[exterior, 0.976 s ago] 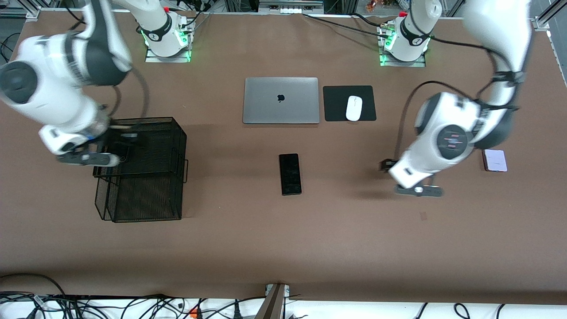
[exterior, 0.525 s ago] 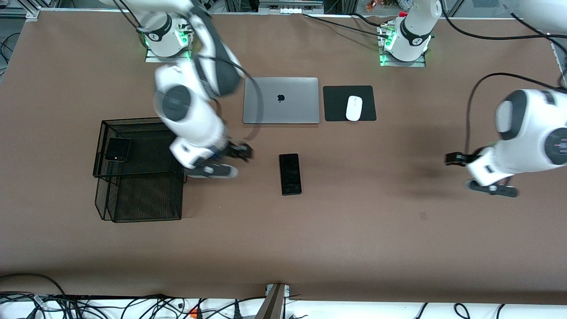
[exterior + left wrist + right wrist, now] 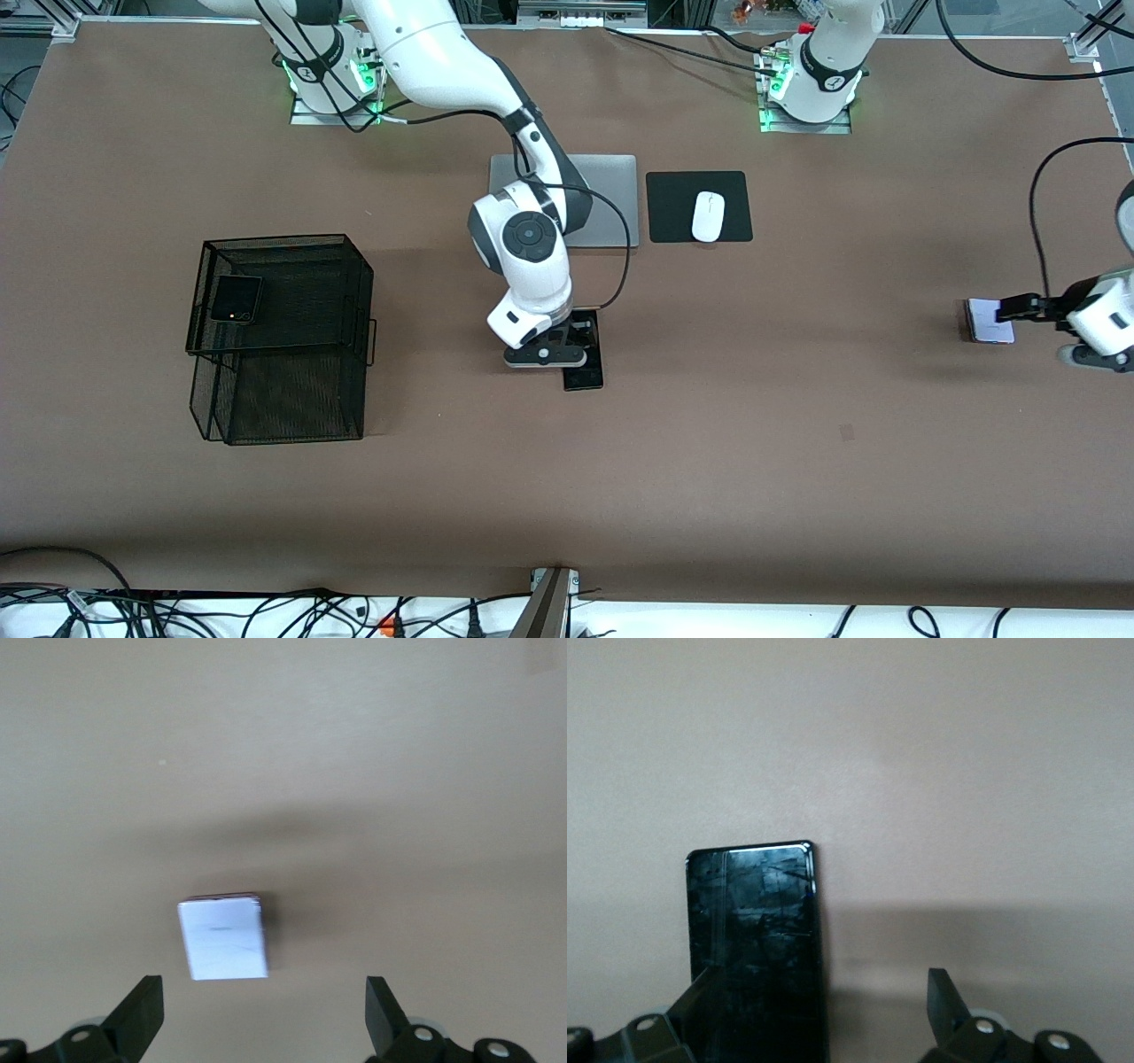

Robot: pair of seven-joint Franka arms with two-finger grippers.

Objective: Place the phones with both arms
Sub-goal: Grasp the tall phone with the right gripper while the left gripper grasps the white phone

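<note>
A: Step? 
B: Both arms lining up picks. Right gripper [image 3: 567, 341], jaws wide, over the slim black phone [image 3: 583, 365]; left gripper [image 3: 1019, 309], wide, over the white phone [image 3: 990, 321]. 
A: Next? 
B: Centre, descend. Square black phone [image 3: 236, 299] already on the mesh basket [image 3: 292, 354]. Bare table around both.

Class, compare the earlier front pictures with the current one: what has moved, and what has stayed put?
The right gripper left the mesh basket, where the small black phone now lies, and swung over the long black phone, jaws open. The left gripper swung out toward its end of the table, over the white phone, open. Both phones, laptop and mouse stayed put.
</note>
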